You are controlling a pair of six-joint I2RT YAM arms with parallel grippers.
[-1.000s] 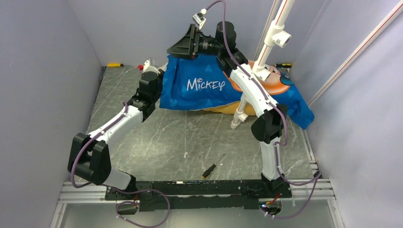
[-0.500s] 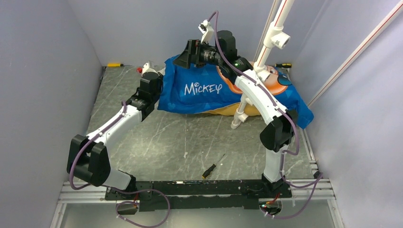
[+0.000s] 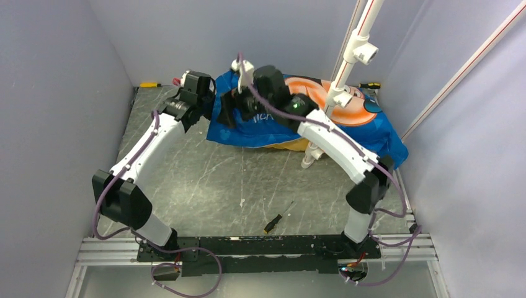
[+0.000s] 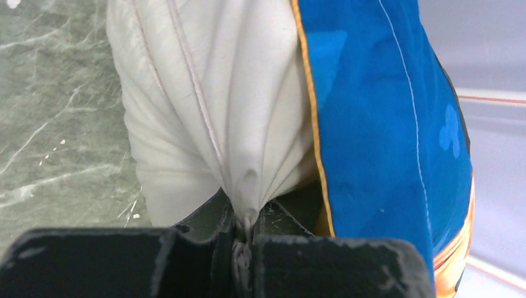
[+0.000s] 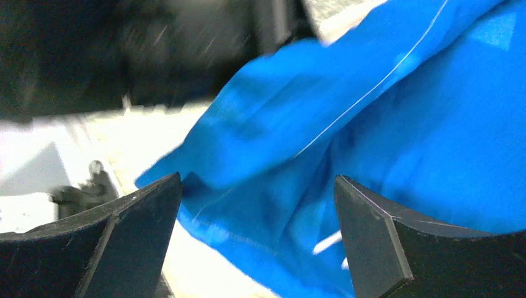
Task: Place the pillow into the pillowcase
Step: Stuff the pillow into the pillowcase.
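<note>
Left claw (image 4: 243, 239) is clamped tight on a bunched corner of the white pillow (image 4: 198, 99), the fabric gathered to a knot right between the jaws. On my left wrist feed, that pillow end bulges out of the blue pillowcase (image 4: 384, 124), whose orange-edged hem runs down just beside the pinch. The rest of the pillow I can't see; the case covers it.

Right claw (image 5: 257, 186) is spread wide and holds nothing, with both fingers framing the blue cloth of the case below. That picture is smeared, so I can't tell whether the tips touch the fabric.

On the overhead view, both claws sit at the left end of the case, the left arm reaching in from the left and the right arm arched across the blue side. The case lies along the back of the grey marbled table (image 3: 205, 180), a big orange cartoon face on its right half, next to the white pole (image 3: 356, 46). A small screwdriver (image 3: 276, 218) lies near the front, well apart from the case.
</note>
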